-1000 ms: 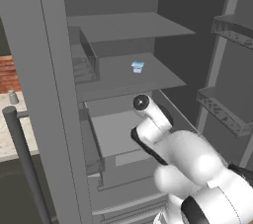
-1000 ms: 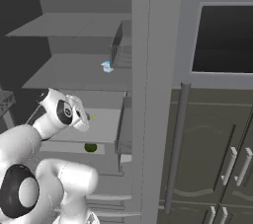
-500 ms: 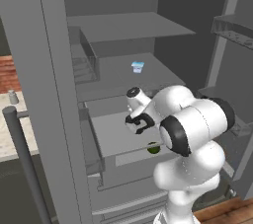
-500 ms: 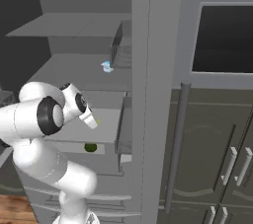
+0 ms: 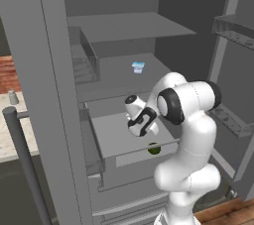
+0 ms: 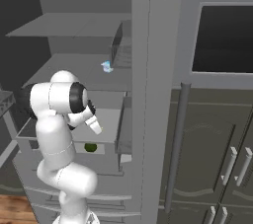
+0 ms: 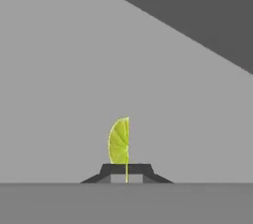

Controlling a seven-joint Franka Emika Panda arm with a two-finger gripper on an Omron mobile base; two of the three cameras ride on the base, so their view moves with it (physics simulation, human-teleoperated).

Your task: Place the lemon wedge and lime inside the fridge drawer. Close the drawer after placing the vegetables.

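Here the tool (image 7: 126,177) pinches the lemon wedge (image 7: 119,141), which sticks out beyond its tips.

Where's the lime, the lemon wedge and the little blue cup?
lime (image 5: 154,148): left base view, on its round green skin, in the drawer.
lemon wedge (image 7: 120,141): hand view, its yellow-green cut face toward the camera, held by the gripper.
blue cup (image 5: 138,67): left base view, upright, on the shelf.
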